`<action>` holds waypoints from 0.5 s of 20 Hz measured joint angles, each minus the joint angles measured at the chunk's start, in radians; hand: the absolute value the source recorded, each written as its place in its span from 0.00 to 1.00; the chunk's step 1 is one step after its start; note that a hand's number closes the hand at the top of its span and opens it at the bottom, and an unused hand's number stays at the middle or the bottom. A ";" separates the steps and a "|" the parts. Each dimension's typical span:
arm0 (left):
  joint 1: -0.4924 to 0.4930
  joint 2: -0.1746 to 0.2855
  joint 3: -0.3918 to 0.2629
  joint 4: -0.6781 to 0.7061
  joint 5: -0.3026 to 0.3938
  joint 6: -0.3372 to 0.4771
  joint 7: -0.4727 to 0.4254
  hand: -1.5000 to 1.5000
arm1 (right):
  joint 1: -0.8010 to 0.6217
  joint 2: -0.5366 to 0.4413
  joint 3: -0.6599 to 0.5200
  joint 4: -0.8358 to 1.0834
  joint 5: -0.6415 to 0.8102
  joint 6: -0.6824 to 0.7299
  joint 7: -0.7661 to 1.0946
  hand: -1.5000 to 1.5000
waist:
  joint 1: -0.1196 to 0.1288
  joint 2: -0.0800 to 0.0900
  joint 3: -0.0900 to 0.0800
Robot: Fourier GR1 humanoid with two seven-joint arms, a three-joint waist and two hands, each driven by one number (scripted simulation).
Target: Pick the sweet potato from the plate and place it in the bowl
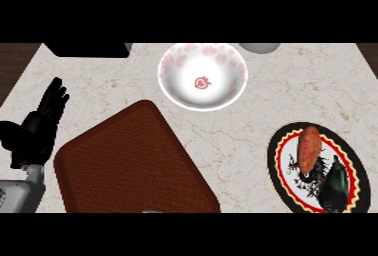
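Sweet potato (308,145) oblong, round plate (272,155), glossy bowl (176,59)

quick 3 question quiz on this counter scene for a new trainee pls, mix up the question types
1. True or false: the sweet potato already lies in the bowl.
2. What lies on the counter between the left hand and the plate?
A. a brown mat
B. a steel pan
C. a second bowl
3. Fill in: the left hand rests open, fingers up, near the view's ____ edge.

Key
1. False: it lies on the plate, at the lower right, apart from the bowl at the top centre.
2. A.
3. left.
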 measured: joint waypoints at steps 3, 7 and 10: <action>-0.009 -0.001 0.008 0.003 0.001 -0.010 0.008 0.50 | -0.075 -0.051 0.041 0.079 -0.023 0.087 0.050 0.00 | 0.002 0.000 0.000; -0.018 -0.005 0.019 0.004 -0.009 -0.021 0.019 0.50 | -0.177 -0.052 0.120 0.177 -0.031 0.167 0.084 0.00 | 0.000 0.000 0.001; -0.012 -0.013 0.026 0.006 -0.016 -0.030 0.011 0.50 | -0.252 -0.037 0.175 0.248 -0.035 0.222 0.103 0.00 | -0.001 -0.001 0.001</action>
